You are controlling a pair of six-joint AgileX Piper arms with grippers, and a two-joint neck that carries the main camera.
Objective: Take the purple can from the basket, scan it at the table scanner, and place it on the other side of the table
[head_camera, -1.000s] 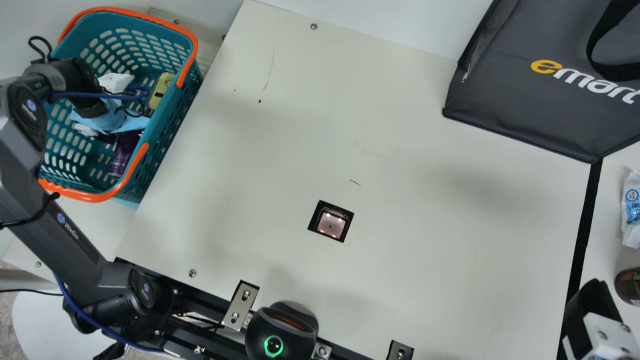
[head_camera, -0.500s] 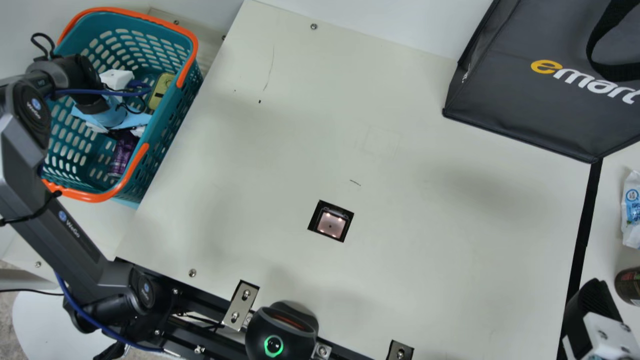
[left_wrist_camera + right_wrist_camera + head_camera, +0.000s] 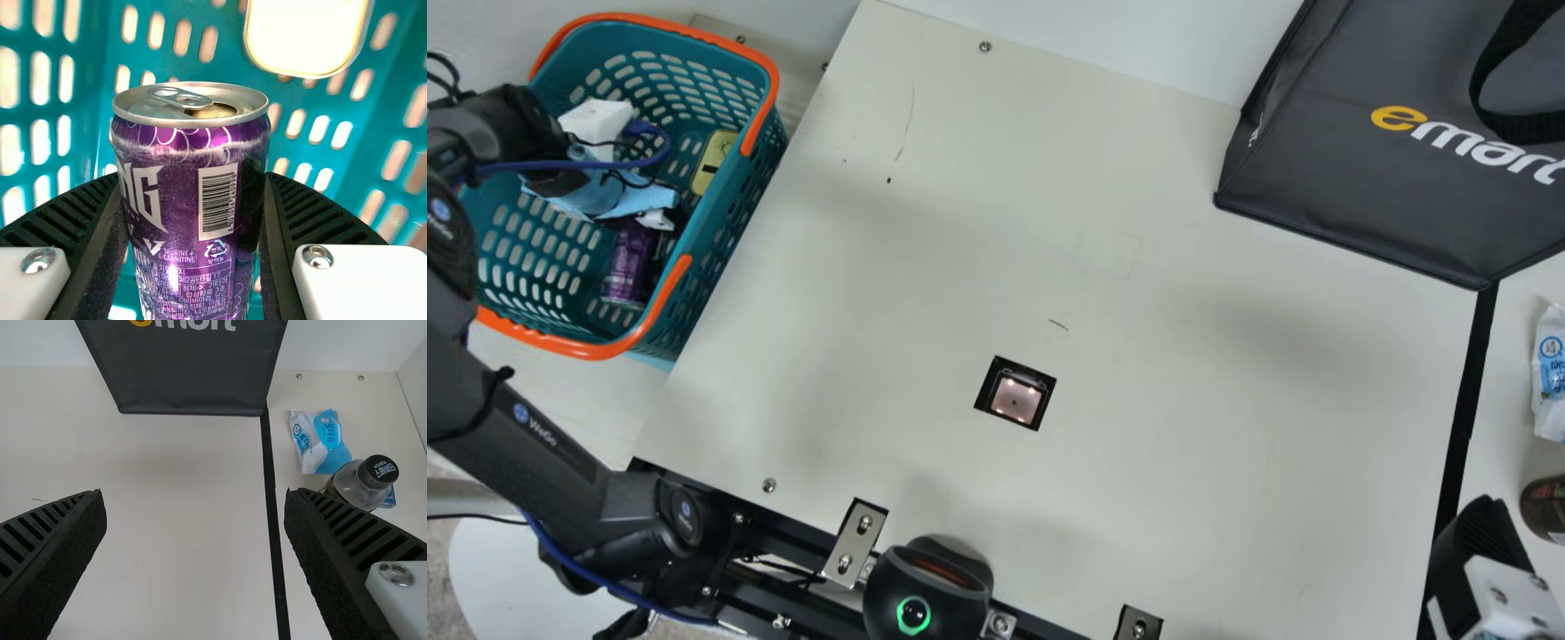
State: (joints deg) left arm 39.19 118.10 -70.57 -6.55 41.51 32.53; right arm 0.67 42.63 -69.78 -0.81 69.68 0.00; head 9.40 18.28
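Note:
In the main view, my left gripper [image 3: 655, 220] is inside the teal basket [image 3: 726, 238], partly hidden under its wrist. The purple can [image 3: 628, 265] extends from it, still within the basket's outline. In the left wrist view, the left gripper [image 3: 193, 187] is shut on the purple can [image 3: 183, 173], ribbed fingers pressed to both sides; the can's top and barcode face the camera. The table scanner [image 3: 1016, 397] glows in its square cut-out. My right gripper [image 3: 1480, 542] is at the main view's lower right; in the right wrist view the right gripper [image 3: 195, 500] is open, holding nothing.
A yellow item [image 3: 713, 162] lies in the basket. A dark bag [image 3: 1360, 178] stands at the far right. Beyond the black strip [image 3: 1463, 409] are a blue-white packet [image 3: 321, 442] and a black-capped bottle [image 3: 363, 480]. A black device [image 3: 929, 591] sits at the near edge.
My left arm has moved toward the main view's left, and the purple can has shifted left and slightly up with its gripper. The right arm has kept still.

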